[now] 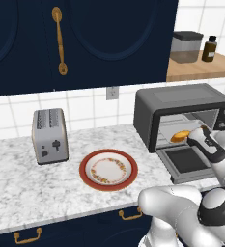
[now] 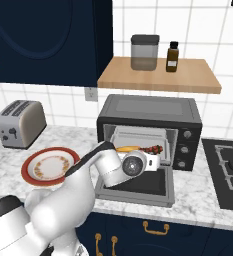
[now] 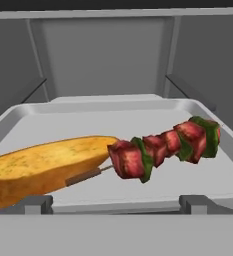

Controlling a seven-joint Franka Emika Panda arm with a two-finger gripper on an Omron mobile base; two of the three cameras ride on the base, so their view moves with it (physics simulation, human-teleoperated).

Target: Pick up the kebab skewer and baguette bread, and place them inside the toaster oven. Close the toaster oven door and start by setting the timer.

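Resting side by side on the light grey tray (image 3: 138,112) inside the toaster oven (image 2: 149,131), the baguette bread (image 3: 40,167) and the kebab skewer (image 3: 163,147) are already where the task wants them, the stick end of the skewer lying against the loaf. The claw (image 3: 116,202) hangs at the mouth of the oven with its jaws spread wide and nothing between them, and the toaster oven door (image 2: 138,186) lies dropped flat over the marble surface (image 1: 27,183), directly under the hand. Trouble from here would come mostly from the withdrawal: if the hand backs out low, a fingertip could catch the tray's front lip and drag tray and food forward, leaving the door unable to shut. Swinging the door up is the next risk; its bar handle sits at the far free edge, and a push from a poor angle might slip off or shove the whole oven back. Reaching the knobs (image 2: 187,141) on the right panel afterwards calls for care, since they sit close together and the wrong one could be turned. The red-rimmed plate (image 1: 108,170) sits empty to the side.
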